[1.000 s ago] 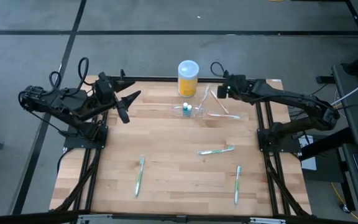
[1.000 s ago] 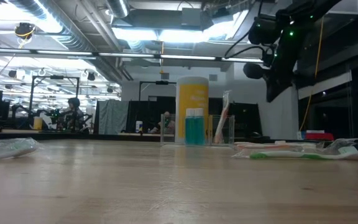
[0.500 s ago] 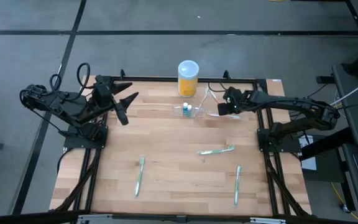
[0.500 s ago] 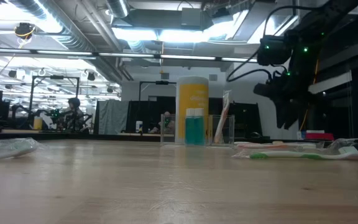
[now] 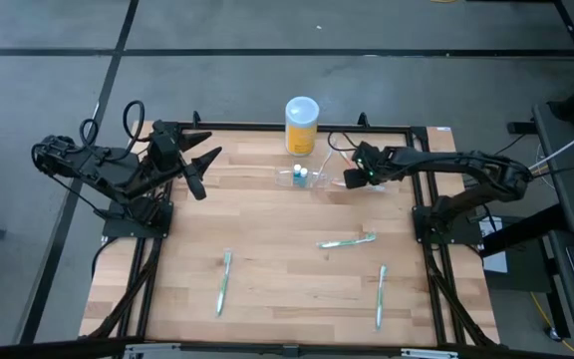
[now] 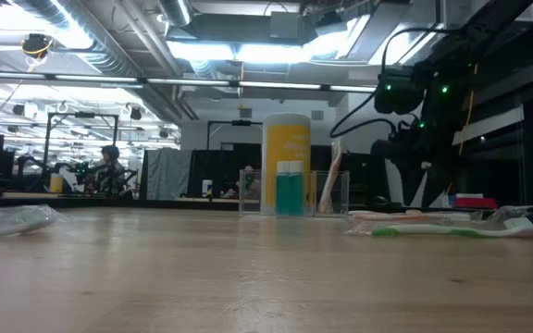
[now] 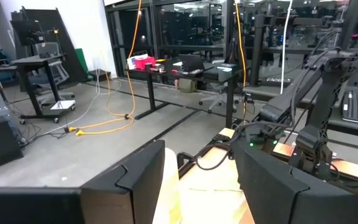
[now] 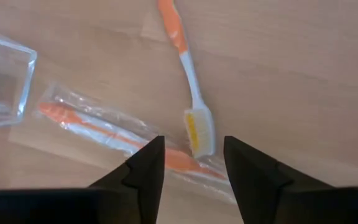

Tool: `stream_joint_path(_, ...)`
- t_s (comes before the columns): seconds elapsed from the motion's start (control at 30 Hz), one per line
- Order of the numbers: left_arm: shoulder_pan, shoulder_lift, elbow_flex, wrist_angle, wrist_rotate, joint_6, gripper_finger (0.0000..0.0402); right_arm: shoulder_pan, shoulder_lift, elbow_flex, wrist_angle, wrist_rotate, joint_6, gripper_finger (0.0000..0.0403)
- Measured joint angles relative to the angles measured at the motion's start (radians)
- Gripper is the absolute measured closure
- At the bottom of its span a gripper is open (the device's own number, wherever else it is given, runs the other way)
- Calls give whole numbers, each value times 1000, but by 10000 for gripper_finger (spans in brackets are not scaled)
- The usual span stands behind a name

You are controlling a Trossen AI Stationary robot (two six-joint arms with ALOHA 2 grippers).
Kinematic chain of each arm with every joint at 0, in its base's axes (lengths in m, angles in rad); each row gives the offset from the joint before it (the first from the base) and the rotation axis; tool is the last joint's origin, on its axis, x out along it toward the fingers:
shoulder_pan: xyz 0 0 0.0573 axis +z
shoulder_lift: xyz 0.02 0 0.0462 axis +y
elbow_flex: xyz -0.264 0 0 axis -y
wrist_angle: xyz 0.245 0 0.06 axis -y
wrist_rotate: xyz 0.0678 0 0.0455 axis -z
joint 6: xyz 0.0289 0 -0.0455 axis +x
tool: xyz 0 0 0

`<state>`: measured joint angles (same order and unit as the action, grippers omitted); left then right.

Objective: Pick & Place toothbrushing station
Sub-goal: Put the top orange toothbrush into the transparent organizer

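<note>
The toothbrushing station, a small clear holder with two blue tubes in it, stands on the table's far middle; its corner shows in the right wrist view. Just to its right my right gripper hangs open, pointing down. Its fingers stand either side of the white head of a bare orange toothbrush that lies flat on the wood, above it and clear of it. A wrapped orange toothbrush lies beside that one. My left gripper waits open at the far left.
A yellow white-lidded container stands behind the holder at the far edge. Three green toothbrushes lie on the near half: one at the middle right, one near left, one near right. Bare wood lies between them.
My right gripper has come down toward the orange toothbrushes, tipping to point down. In the low view its fingers have gone from shut to spread apart. Nothing on the table has moved.
</note>
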<state>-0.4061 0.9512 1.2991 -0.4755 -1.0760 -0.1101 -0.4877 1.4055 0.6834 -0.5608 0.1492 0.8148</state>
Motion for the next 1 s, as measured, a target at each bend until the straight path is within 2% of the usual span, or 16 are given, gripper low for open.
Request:
stream_joint_path(0.23,0,0,0,0,0,-11,207,0,81,0,26,-19,-10,241)
stream_joint_path(0.5,0,0,0,0,0,-18,207,0,94,0,23,-3,-15,252)
stream_joint_path(0.6,0,0,0,0,-1,-20,207,0,94,0,23,5,-16,282)
stream_joint_path(0.8,0,0,0,3,-1,-26,207,4,93,0,30,-11,-46,384)
stream_joint_path(1.0,0,0,0,8,-1,-26,207,27,56,0,29,-25,-28,397)
